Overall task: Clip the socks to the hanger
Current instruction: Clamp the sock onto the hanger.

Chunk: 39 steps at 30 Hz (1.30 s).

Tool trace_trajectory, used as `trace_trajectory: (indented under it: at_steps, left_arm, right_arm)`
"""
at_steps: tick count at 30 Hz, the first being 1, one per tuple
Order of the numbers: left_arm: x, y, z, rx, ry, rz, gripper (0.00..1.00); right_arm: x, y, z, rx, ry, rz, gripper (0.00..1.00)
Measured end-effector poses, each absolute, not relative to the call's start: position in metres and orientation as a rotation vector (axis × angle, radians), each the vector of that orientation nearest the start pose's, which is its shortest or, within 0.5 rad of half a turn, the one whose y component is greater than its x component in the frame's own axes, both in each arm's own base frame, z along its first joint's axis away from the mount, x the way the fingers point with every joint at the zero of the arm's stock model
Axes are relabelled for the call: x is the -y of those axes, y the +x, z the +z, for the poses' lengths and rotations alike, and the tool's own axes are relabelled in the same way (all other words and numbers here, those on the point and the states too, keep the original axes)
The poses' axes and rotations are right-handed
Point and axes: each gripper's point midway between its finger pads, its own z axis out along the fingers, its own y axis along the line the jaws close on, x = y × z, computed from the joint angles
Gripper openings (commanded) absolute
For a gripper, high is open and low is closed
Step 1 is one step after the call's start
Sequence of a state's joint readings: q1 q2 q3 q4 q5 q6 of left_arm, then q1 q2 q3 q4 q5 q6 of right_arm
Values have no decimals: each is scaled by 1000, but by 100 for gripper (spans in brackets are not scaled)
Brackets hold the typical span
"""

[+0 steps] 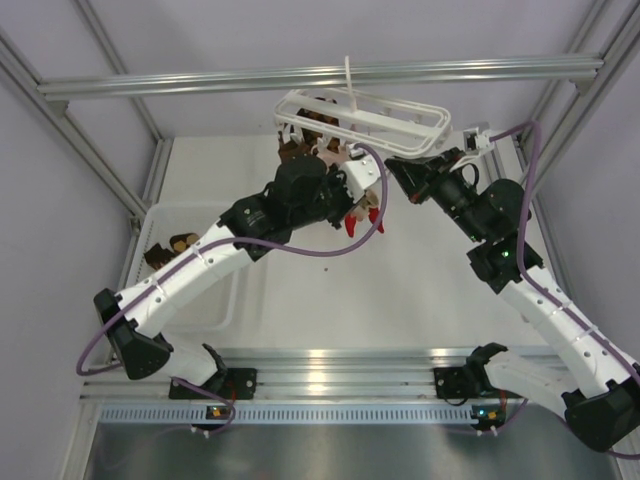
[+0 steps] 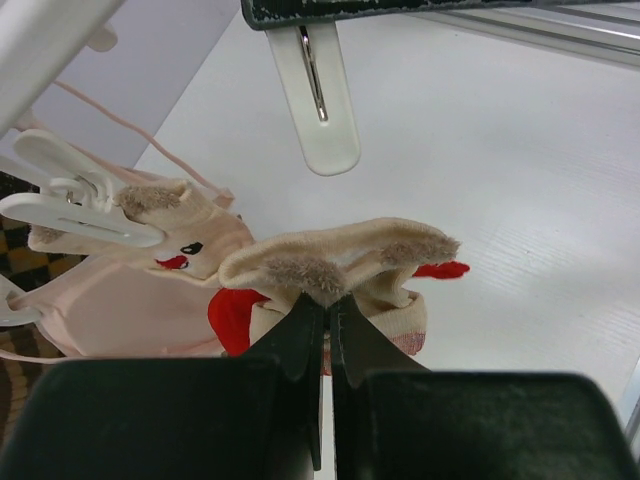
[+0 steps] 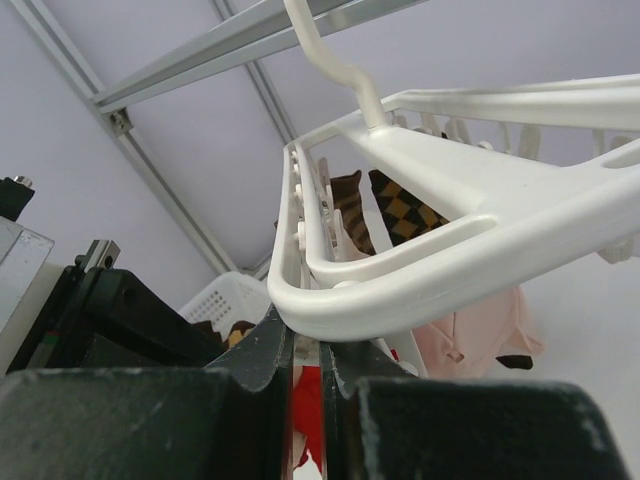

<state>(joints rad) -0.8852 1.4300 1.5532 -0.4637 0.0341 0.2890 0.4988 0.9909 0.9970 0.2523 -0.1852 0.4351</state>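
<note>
Fingers of the left gripper pinch a pale sock below a white clip.
Right gripper is clenched tight just under the hanger, which hooks over the rail; a checked brown sock and a pink sock hang clipped from it.

hanger: smooth glossy white plastic
cream sock: soft knit cloth, fuzzy tan patches
clip: white plastic, shiny metal spring
table: matt white, faintly grained
rail: brushed aluminium
</note>
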Motion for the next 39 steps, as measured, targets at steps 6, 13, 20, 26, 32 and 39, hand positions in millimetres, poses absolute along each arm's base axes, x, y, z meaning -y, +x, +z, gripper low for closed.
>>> trace_trajectory:
  at_steps: [6,13,20,26,32,39]
  left_arm:
    - [343,289,339,-1608,1083,-431,0]
    - [348,293,326,-1645,1078,-435,0]
    - [350,295,346,-1618,1039,-451,0]
    - [356,299,359,-1591,1009,-467,0]
    - [358,299,358,-1594,1010,-482,0]
    - [361,297,360,-1589,1007,-507,0]
  right_arm:
    - [-219,296,421,-1360,-206,917,0]
    - [-220,296,421,-1361,-212,922,0]
    - [-221,297,419,-1367,-215,923,0]
    - [-221,299,418,-1371,-215,921,0]
    - [-220,299,417,-1370,-216,916,0]
    - [-219,300,417,-1367,-223,901,0]
